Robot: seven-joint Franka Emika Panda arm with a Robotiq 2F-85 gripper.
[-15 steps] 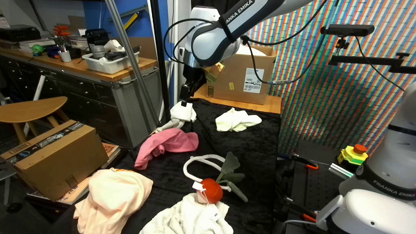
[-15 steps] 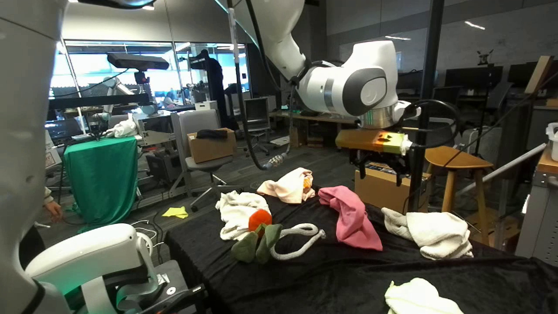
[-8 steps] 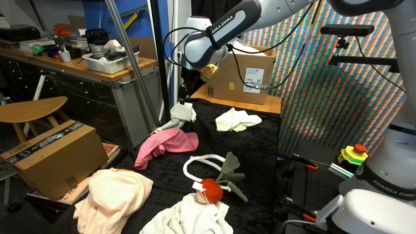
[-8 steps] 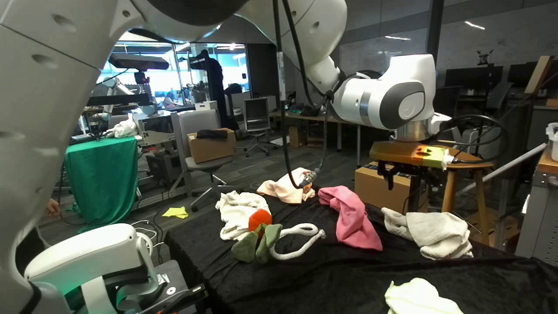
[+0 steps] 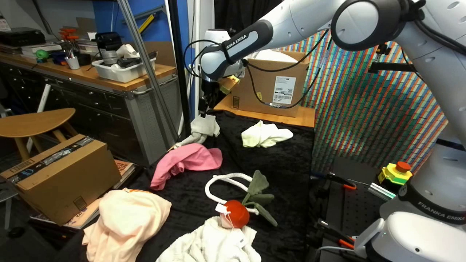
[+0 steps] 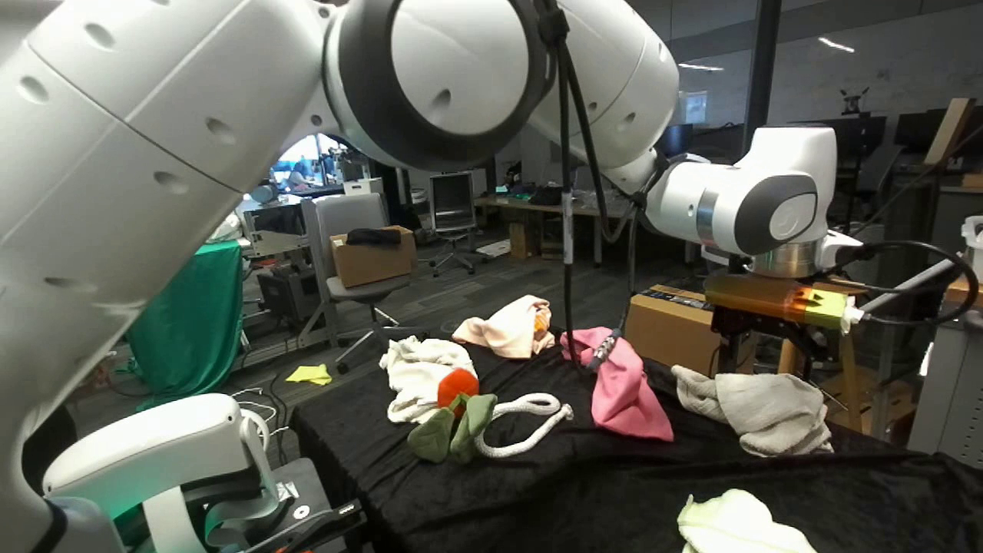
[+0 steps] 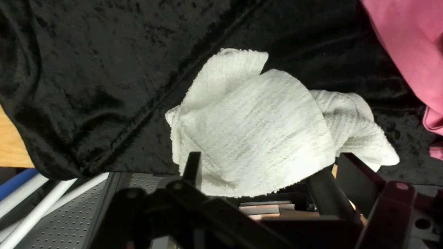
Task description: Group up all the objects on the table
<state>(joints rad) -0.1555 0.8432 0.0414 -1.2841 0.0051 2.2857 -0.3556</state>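
Gripper stands spread wide, holding nothing, above the white cloth; contact cannot be confirmed. The spread presumably suits the cloth's loose bulk, ahead of a grasp. Clock positions on the table in an exterior view, pink cloth at centre: white cloth at 1, yellow cloth at 2, cord at 4, toy and towel near 5, peach cloth between 7 and 8. Toy adjoins towel, cord curling beside, perhaps the group's core; yellow cloth lies apart, so grouping appears unfinished

Robotics lab: robot arm, workbench; far back, apparently desk.
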